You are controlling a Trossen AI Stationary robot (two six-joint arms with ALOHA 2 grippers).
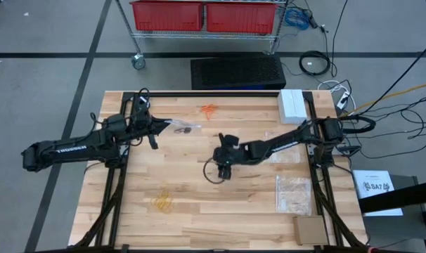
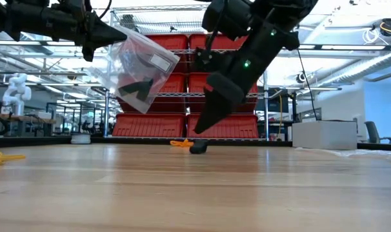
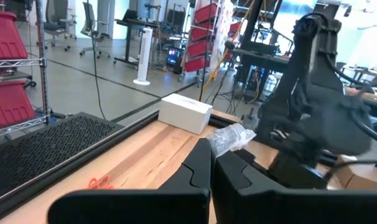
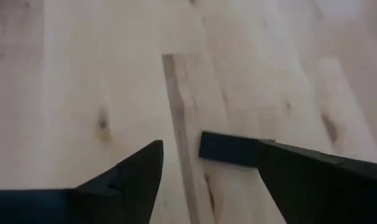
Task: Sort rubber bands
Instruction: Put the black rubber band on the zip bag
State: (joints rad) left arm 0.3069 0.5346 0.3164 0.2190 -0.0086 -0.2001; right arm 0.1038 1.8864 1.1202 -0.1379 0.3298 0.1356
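My left gripper [image 1: 155,128] stands raised over the table's far left and is shut on a clear plastic bag [image 2: 140,67] with dark bands inside. My right gripper [image 1: 223,169] is open, slanting down over the table's middle, with something dark showing between its fingers [image 4: 179,149]. A small black clump of rubber bands [image 2: 197,149] lies on the table just below its fingertips in the low view. Orange rubber bands [image 1: 209,110] lie near the far edge. Pale yellow rubber bands [image 1: 162,202] lie at the near left. My left gripper pinches the bag's crumpled upper edge [image 3: 231,138] between its two shut fingers, which point level toward the table's right. The bag hangs tilted below the fingertips, clear of the table, its dark contents sagging toward the lower part [image 2: 136,87].
A white box [image 1: 292,104] stands at the far right corner. Clear bags [image 1: 294,193] lie flat along the right side, with a cardboard box [image 1: 310,228] at the near right. The table's near middle is bare wood [image 1: 227,218].
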